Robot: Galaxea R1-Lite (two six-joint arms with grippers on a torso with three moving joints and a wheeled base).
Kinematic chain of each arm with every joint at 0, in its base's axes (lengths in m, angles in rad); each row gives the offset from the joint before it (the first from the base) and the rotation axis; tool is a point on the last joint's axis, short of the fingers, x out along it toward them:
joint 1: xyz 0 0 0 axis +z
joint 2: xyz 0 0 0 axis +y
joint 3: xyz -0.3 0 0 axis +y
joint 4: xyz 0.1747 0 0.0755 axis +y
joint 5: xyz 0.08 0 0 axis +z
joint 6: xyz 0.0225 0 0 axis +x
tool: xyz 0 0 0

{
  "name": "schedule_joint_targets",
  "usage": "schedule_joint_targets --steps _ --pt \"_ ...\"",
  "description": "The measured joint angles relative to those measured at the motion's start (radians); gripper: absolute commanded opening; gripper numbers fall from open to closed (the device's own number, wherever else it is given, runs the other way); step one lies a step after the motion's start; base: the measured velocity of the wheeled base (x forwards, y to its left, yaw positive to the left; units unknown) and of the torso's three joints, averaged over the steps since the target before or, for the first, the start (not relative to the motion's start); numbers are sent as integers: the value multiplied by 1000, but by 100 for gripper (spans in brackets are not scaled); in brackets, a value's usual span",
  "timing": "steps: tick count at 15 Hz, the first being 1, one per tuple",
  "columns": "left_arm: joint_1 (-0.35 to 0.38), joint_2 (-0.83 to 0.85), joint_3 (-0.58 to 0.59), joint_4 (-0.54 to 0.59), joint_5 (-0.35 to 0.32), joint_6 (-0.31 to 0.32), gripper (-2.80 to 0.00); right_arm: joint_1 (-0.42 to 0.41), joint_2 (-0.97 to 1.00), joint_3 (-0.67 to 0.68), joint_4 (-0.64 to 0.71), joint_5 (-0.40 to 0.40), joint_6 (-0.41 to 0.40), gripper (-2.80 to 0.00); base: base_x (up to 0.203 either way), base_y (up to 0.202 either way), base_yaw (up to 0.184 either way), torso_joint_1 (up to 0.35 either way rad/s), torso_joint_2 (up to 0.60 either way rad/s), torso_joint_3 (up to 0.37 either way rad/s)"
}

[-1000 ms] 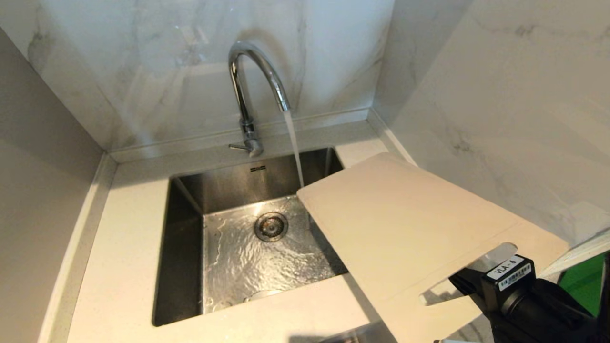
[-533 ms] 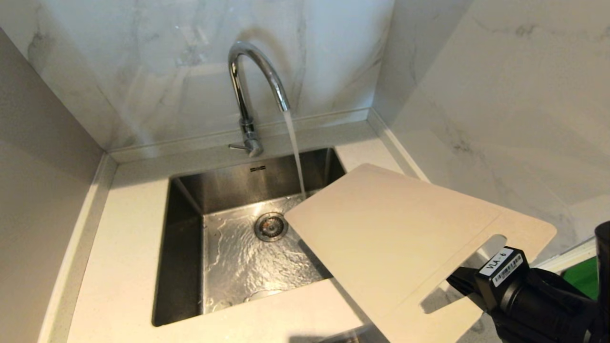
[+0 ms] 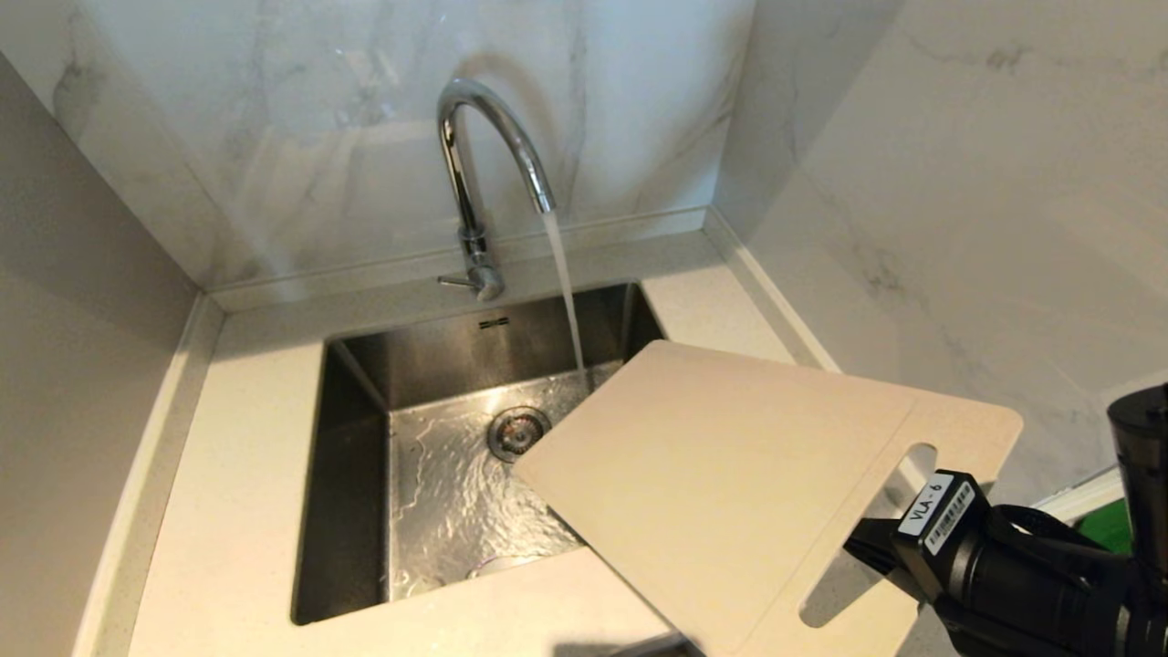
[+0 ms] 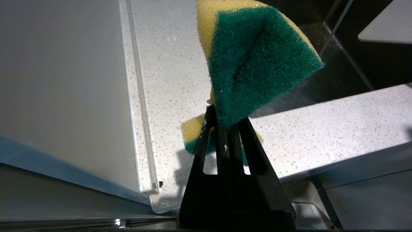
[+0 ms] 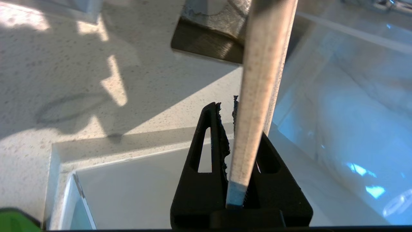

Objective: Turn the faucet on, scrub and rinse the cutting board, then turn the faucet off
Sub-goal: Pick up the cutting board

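The chrome faucet [image 3: 474,182] stands behind the sink, and water [image 3: 566,292] streams from its spout. My right gripper [image 3: 871,550] is at the lower right of the head view, shut on the handle end of the pale beige cutting board [image 3: 721,474]. The board tilts out over the sink's right front part. Its far corner is close to the stream, and the water falls just past its edge. In the right wrist view the board [image 5: 260,80] runs edge-on between the fingers of the right gripper [image 5: 225,108]. My left gripper [image 4: 225,120], outside the head view, is shut on a green-and-yellow sponge [image 4: 257,58] above the speckled counter.
The steel sink [image 3: 356,456] holds rippling water around the drain [image 3: 517,432]. Marble walls close in at the back and right. A bright green flat object [image 3: 1095,534] lies past my right arm. The white counter [image 3: 237,474] runs along the sink's left and front.
My right gripper has carried the cutting board down and to the left, so more of it now hangs over the sink. The faucet keeps running.
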Motion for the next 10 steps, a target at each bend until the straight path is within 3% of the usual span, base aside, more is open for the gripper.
schedule_joint_targets --steps 3,10 --pt "0 0 0 0 0 0 -280 -10 31 -78 101 31 -57 -280 0 0 0 0 0 0" --pt "0 0 0 0 0 -1 -280 -116 117 -174 97 237 -300 -280 0 0 0 0 0 0"
